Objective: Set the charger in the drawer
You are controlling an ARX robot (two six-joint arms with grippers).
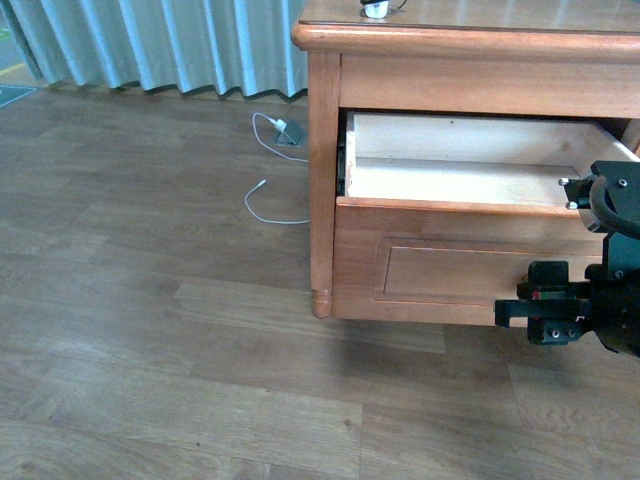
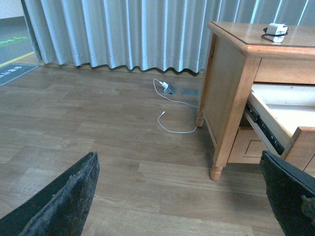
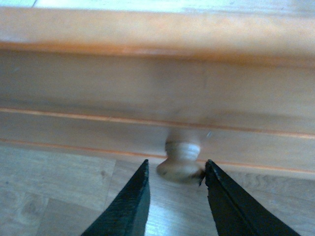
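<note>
**Left gripper** (image 2: 178, 157): fingers spread wide and empty. The grey adapter (image 2: 169, 89) with its white cable lies on the floor beyond them. The charger (image 2: 275, 30) sits on the nightstand top (image 2: 236, 37), well above and apart from those fingers. A careless pinch could catch only its black cable or push it off the top. Below it the drawer (image 2: 288, 115) stands open.

**Right gripper** (image 3: 177, 166): fingers parted narrowly around the knob (image 3: 181, 162), one apparently touching it. Pulling away askew could nudge the drawer shut.

The knob is blurred. The front view crops the charger and the drawer's right end.
</note>
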